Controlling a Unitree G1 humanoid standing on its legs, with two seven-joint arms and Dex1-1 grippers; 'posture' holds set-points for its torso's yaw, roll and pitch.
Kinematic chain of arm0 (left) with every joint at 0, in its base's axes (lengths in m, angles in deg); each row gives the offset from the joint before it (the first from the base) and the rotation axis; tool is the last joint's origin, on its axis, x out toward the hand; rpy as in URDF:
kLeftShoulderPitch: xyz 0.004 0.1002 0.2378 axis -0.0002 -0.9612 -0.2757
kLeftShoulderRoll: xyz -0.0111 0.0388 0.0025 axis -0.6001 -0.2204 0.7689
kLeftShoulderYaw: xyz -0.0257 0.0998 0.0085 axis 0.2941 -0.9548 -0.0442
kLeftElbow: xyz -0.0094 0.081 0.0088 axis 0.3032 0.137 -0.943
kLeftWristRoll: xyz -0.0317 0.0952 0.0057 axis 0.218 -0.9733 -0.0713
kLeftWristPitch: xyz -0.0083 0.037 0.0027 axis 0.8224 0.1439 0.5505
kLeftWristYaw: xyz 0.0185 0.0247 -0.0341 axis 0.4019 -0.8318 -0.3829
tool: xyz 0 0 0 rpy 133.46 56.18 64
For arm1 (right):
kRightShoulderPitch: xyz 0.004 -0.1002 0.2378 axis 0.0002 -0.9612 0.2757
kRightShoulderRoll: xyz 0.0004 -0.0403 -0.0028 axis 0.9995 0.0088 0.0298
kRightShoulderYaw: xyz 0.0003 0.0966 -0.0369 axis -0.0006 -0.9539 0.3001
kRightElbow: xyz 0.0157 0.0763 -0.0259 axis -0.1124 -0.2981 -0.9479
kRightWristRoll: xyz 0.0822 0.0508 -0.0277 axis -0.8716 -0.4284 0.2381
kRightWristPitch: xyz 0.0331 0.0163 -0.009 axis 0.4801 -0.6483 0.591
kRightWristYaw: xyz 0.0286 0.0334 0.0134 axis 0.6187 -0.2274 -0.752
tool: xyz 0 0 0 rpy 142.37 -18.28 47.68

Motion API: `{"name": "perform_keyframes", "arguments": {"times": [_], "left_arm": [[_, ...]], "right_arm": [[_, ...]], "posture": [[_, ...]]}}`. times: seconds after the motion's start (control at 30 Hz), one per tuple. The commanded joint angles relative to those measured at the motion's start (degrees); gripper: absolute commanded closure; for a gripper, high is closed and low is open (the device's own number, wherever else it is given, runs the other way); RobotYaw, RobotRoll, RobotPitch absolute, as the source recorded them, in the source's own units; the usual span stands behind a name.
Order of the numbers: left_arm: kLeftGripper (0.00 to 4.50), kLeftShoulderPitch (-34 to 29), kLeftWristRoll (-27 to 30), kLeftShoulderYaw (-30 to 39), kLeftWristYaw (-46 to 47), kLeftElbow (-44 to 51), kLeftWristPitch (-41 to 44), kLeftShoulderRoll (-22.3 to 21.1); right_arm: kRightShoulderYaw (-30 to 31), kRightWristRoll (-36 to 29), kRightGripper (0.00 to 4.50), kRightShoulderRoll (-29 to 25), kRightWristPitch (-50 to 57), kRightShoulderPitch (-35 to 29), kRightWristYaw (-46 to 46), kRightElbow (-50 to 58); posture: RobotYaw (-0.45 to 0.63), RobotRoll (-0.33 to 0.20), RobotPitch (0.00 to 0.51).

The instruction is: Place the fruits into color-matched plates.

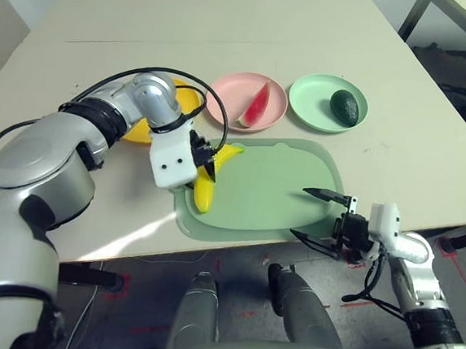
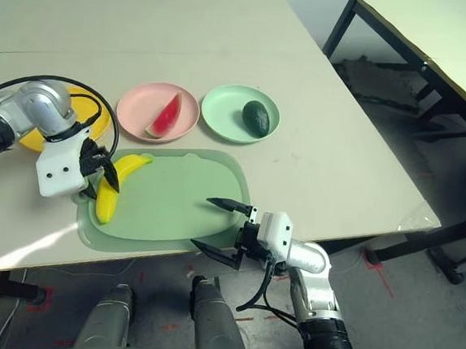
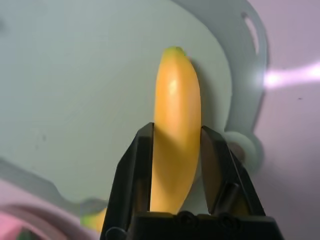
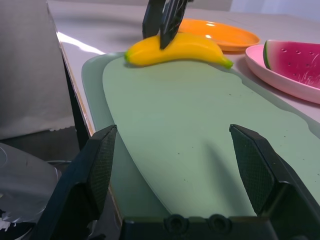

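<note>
Pale table (image 1: 205,25), three plates, three fruits, left pincer (image 3: 177,127) gripping banana (image 3: 176,150)

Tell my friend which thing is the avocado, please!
On the table, beyond the big pale green mat, find the mint green plate. The avocado sits inside: a dark green, bumpy oval, unlike the red watermelon wedge on the pink plate beside it.

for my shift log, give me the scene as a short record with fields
banana: on the green mat, between the left gripper's closed fingers
watermelon wedge: on the pink plate
avocado: on the mint green plate
yellow plate: partly behind the left arm
right gripper: open, over the mat
</note>
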Motion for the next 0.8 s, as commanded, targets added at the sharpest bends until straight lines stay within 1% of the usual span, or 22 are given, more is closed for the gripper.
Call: {"name": "perform_keyframes", "arguments": {"times": [0.03,0.2,0.37,0.5,0.6,0.8], "left_arm": [[3.14,1.12,5.16,-1.62,-0.42,5.05,4.88,-3.13],[3.14,1.92,13.51,-0.37,-0.42,17.19,14.86,-10.98],[3.14,0.52,16.1,4.76,-0.42,22.71,22.11,-17.2],[3.14,-0.83,14.45,10.07,-0.42,21.32,25.01,-20.62],[3.14,-1.39,11.24,13.34,-0.42,16.08,24.8,-22.42],[3.14,-3.34,14.57,19.92,-0.42,16.74,31.04,-23.84]], "right_arm": [[1.31,0.13,0.0,-0.63,0.57,-0.45,0.72,-0.68],[1.65,-0.49,0.0,-1.28,0.85,0.45,2.09,-1.45],[1.57,-1.46,0.0,-0.86,2.04,1.84,2.04,-1.6],[1.48,-2.15,0.0,-0.15,3.08,2.68,1.65,-1.56],[1.54,-2.26,0.0,0.71,3.92,3.65,1.09,-1.92],[1.86,-1.97,0.0,0.99,3.9,4.39,1.69,-2.68]], "posture": [[-0.19,0.0,0.184],[-0.16,0.0,0.191],[-0.14,0.0,0.198],[-0.1,0.0,0.201],[-0.08,0.0,0.203],[-0.07,0.0,0.201]]}}
